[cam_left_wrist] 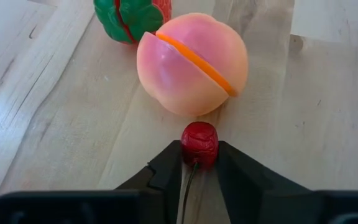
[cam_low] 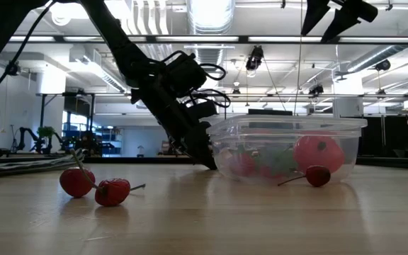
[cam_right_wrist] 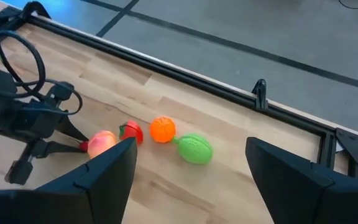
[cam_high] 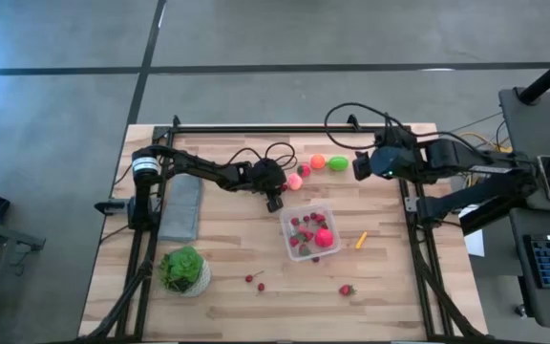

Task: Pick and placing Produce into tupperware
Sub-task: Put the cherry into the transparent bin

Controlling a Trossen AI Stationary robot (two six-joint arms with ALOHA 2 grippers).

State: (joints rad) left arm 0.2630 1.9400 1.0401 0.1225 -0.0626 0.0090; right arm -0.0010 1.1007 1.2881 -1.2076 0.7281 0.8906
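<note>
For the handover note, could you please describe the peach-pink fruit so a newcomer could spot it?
Start at the clear tupperware mid-table and look toward the far rail. The peach-pink fruit lies nearest the left pincer; unlike its red, orange and green neighbours, it is pale pink with an orange seam.

I note a grey slab at the table's left, with a leafy green head in its white bowl nearer me.

Left claw low at the table, fingers pinched in; right claw aloft, fingers wide
</note>
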